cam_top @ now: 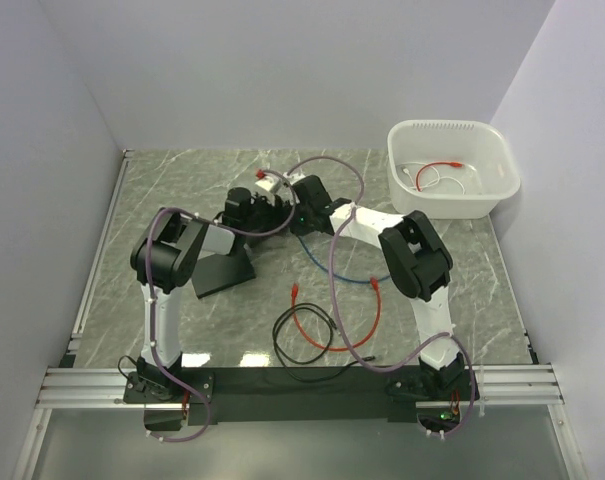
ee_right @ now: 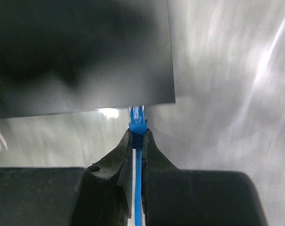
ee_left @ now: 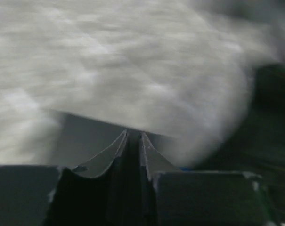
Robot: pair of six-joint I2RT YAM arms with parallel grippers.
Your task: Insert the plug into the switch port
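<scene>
Right pincer (ee_right: 138, 135) pinches the blue cable (ee_right: 138, 188) directly behind its clear plug (ee_right: 137, 116). The plug tip sits at the lower edge of the dark switch (ee_right: 85, 56); whether it has entered cannot be told. Left pincer (ee_left: 133, 137) is pressed together, view blurred. A white tub (cam_top: 452, 205) stands on the desk (cam_top: 182, 190), far right.

Boxed by plain white walls (cam_top: 282, 70) on three edges of grey marbled counter (cam_top: 462, 270); fitted with aluminium rail (cam_top: 92, 385) along near edge.
</scene>
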